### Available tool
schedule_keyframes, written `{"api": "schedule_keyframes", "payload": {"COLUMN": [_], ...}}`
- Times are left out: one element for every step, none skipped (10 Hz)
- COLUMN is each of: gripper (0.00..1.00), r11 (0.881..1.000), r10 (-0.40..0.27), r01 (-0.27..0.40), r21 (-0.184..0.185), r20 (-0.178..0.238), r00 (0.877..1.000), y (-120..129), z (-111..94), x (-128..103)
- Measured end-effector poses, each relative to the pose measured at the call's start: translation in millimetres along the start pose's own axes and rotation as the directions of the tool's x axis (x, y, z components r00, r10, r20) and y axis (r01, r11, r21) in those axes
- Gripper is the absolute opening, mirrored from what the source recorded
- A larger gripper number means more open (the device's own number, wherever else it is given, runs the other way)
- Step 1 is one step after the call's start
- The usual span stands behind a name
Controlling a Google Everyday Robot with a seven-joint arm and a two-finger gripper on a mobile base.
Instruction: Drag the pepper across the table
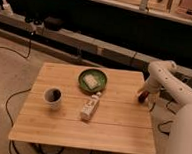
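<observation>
**A:** All the action is at the table's (116, 127) edge on the right of the view. The white arm (163, 78) bends down from beyond that side, and the gripper (143, 95) sits low over the planks, right at the rim.

**B:** And the pepper (141, 99)?

**A:** It's a small red shape directly under the gripper's tip, on the wood at that same edge, about level with the near side of the plate. It touches or nearly touches the gripper; I cannot separate the two.

**B:** So does the gripper have hold of it?

**A:** Cannot tell. The end of the gripper and the pepper merge into one dark-red patch from here.

**B:** Fair enough. What about the other things on the table?

**A:** All well apart from the pepper. A green plate (102, 77) sits at the far middle, with a pale square piece (91, 81) lying on it. Just in front of the plate, a white bottle (90, 107) lies on its side, one end pointing roughly toward the plate. Over on the left of the view, a pale mug (52, 97) stands upright, dark inside.

**B:** And off the table?

**A:** A dark cable (11, 101) loops over the floor on the left, and a long low ledge (87, 43) runs behind.
</observation>
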Motion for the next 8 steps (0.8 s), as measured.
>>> {"api": "schedule_keyframes", "payload": {"gripper": [0.66, 0.66, 0.66, 0.64, 0.55, 0.47, 0.43, 0.43], "r11": [1.0, 1.0, 1.0, 0.999, 0.999, 0.999, 0.999, 1.0], "r10": [0.01, 0.016, 0.02, 0.024, 0.026, 0.027, 0.024, 0.017], "r01": [-0.01, -0.016, -0.021, -0.025, -0.027, -0.027, -0.024, -0.017], "r21": [-0.006, -0.012, -0.017, -0.022, -0.026, -0.029, -0.03, -0.026], "r20": [-0.006, -0.011, -0.013, -0.015, -0.015, -0.015, -0.014, -0.015], "r00": [1.0, 1.0, 1.0, 1.0, 1.0, 1.0, 1.0, 1.0], "y": [1.0, 1.8, 2.3, 1.8, 0.7, -0.5, -2.8, -7.0], "z": [5.5, 9.0, 13.5, 18.4, 22.3, 25.2, 26.4, 24.3], "x": [0.8, 1.7, 1.6, 1.5, 1.0, 0.3, -0.7, -2.1]}}
